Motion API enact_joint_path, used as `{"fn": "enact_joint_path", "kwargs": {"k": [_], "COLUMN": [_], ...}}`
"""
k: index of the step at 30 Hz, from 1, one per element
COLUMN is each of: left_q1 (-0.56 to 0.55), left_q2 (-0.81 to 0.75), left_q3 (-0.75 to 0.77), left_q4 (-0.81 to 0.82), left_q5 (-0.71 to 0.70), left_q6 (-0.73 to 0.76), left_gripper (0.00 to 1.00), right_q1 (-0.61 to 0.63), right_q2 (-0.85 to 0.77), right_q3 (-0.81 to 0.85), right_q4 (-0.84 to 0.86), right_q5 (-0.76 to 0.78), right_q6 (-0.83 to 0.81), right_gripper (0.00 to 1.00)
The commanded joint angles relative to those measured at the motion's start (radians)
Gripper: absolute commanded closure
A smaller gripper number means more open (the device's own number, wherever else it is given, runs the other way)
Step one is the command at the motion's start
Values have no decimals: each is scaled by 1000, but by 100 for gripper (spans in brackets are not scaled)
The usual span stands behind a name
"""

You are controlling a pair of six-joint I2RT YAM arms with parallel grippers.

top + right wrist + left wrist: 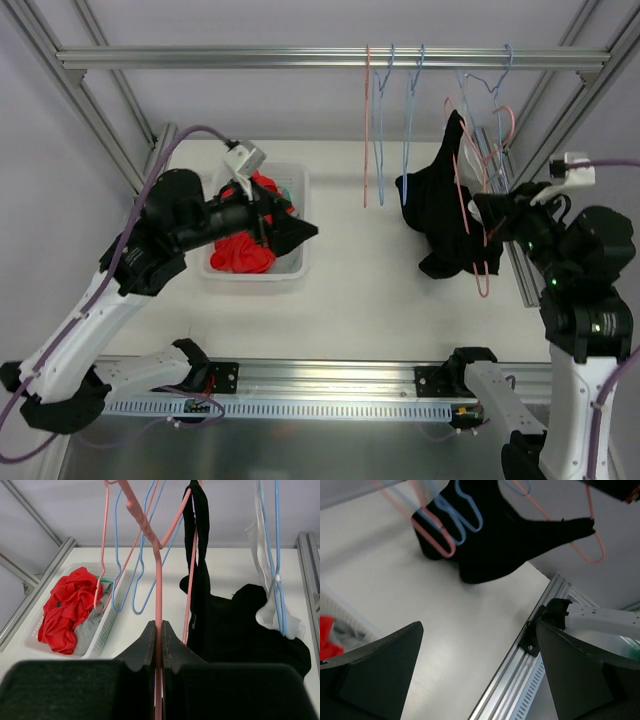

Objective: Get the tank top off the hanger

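your right tool point(159, 626) is clamped on the pink hanger point(158, 580), left tool point(295, 228) apart; yank and the tank top point(435, 215) could snag.

From my left wrist camera I see the jaws standing wide apart, only bare tabletop point(420, 595) between them. Beyond the gap hangs the black tank top point(520, 535), one corner drawn out to the wire of a pink hanger point(594, 555). A second pink hanger point(437, 537) and a blue hanger point(470, 515) blur ahead of the jaw at the view's left. A red cloth point(326, 635) shows just outside that jaw, and an aluminium rail point(520, 670) runs beside the other.
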Motion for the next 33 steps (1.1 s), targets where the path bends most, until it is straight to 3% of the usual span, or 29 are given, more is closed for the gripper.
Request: {"fn": "enact_joint_path", "kwargs": {"k": [1,4,10,13,17,20,22,24,28,29,33], "left_q1": [-159,-251,-386,-394,-396,-396,-396,-396,-396,-396,-396], "left_q2": [174,337,634,751,839,874,888,896,907,907,884], "left_q3": [178,349,686,791,863,886,888,888,891,889,868], "left_q4": [109,121,142,144,152,162,168,179,190,190,194], "left_q5": [-115,-144,-123,-81,-34,-23,-28,-34,-37,-38,-83], "left_q6": [92,142,260,256,239,236,236,236,227,222,221], "left_gripper": [1,1,1,1,9,19,38,45,79,97,100], "right_q1": [-5,-5,-5,10,13,13,13,13,12,13,13], "right_q2": [-119,-192,-226,-229,-225,-216,-213,-213,-211,-210,-217], "right_q3": [33,89,296,359,399,414,426,432,429,429,416], "right_q4": [-127,-337,-529,-539,-539,-540,-537,-529,-519,-519,-519], "right_q5": [-10,-27,-111,-125,-146,-168,-176,-188,-199,-197,-193], "right_q6": [9,19,49,71,98,104,106,112,117,115,109], "right_gripper": [100,100,100,100,100,100,100,100,100,100,100]}}
